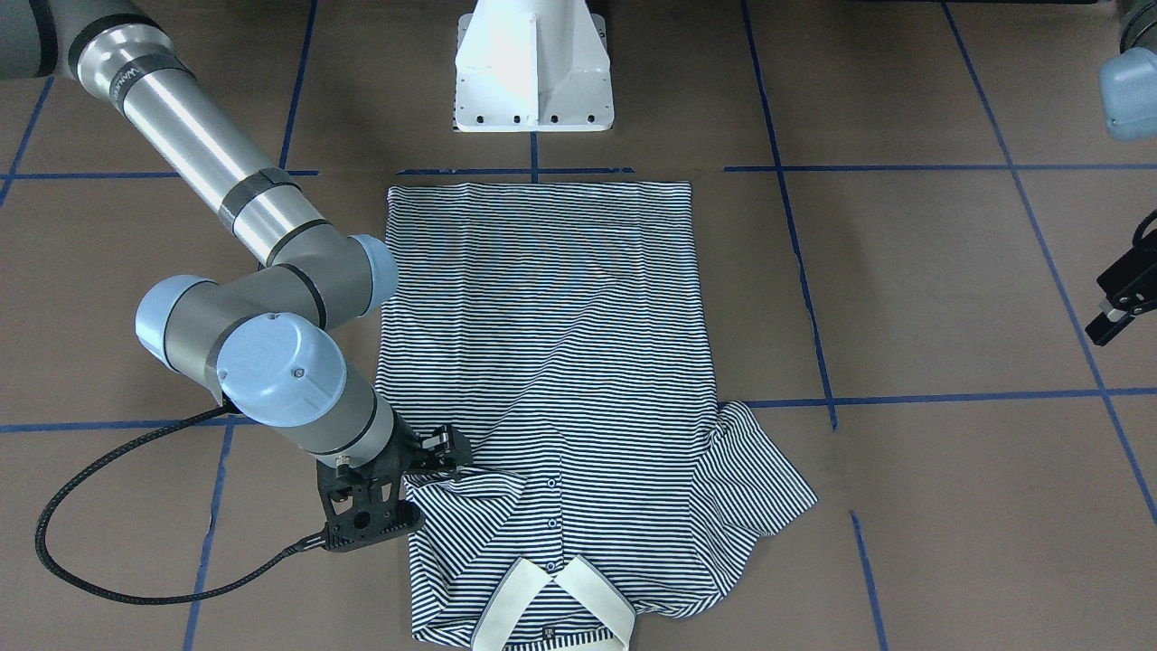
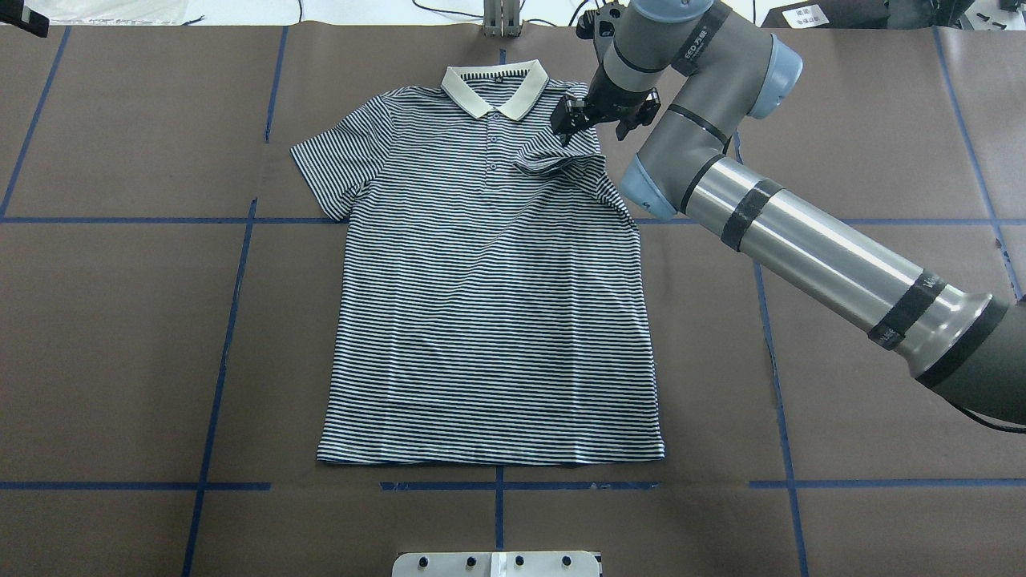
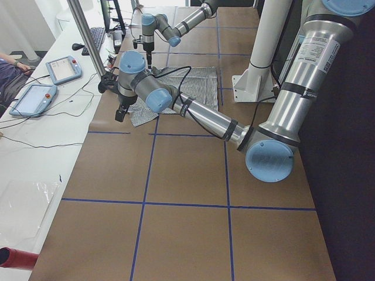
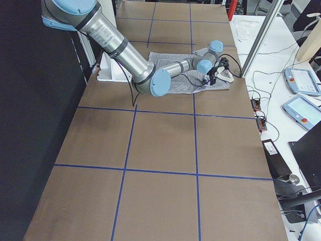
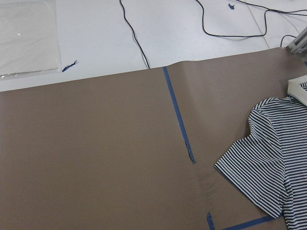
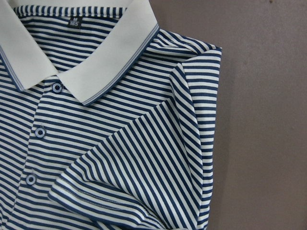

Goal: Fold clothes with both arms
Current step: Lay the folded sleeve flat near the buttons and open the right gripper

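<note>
The striped polo shirt [image 2: 489,320] lies flat, face up, its cream collar [image 2: 494,86] at the far edge. The sleeve on the right arm's side [image 2: 561,160] is folded inward onto the chest; it shows in the right wrist view [image 6: 144,158] lying loose. The other sleeve [image 2: 337,160] is spread out. My right gripper [image 2: 603,124] hovers just over the folded sleeve, jaws apart, holding nothing; it also shows in the front view [image 1: 398,459]. My left gripper [image 1: 1121,303] hangs well off to the side, away from the shirt, and looks open and empty.
The white pedestal base [image 1: 533,72] stands just beyond the shirt's hem. Blue tape lines [image 2: 232,320] cross the brown table cover. A black cable [image 1: 81,506] loops off the right wrist beside the shirt. Tablets and cables [image 4: 301,95] lie past the far edge.
</note>
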Motion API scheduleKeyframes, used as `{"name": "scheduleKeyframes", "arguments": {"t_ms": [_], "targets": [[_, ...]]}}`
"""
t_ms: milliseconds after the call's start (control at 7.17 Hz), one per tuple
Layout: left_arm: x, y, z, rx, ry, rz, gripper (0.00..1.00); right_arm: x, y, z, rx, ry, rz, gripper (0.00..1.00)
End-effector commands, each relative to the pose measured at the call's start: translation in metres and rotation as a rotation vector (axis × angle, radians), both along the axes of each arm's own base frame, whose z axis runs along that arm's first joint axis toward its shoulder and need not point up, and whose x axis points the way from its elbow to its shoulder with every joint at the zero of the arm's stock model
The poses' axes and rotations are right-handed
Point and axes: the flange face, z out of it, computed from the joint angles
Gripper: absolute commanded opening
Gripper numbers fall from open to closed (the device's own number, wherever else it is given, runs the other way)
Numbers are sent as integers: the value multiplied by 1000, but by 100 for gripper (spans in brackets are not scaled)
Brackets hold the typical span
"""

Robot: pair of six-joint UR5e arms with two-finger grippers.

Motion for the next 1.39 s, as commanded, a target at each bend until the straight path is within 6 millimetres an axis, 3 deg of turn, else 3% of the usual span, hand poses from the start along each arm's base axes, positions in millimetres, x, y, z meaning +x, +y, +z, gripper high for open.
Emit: {"name": "scheduleKeyframes", "arguments": {"t_ms": [0, 697, 836, 1255], "targets": [[0, 0, 1, 0, 1, 1, 100, -6, 3, 4, -1, 3, -17, 100], [0, 0, 0, 3, 1, 1, 100, -28, 14, 13, -13, 15, -48, 100], [0, -1, 0, 3, 1, 2, 100, -32, 17, 6, -8, 10, -52, 100], [0, -3, 1, 3, -1, 1, 100, -64, 42, 3, -12, 8, -92, 100]]}}
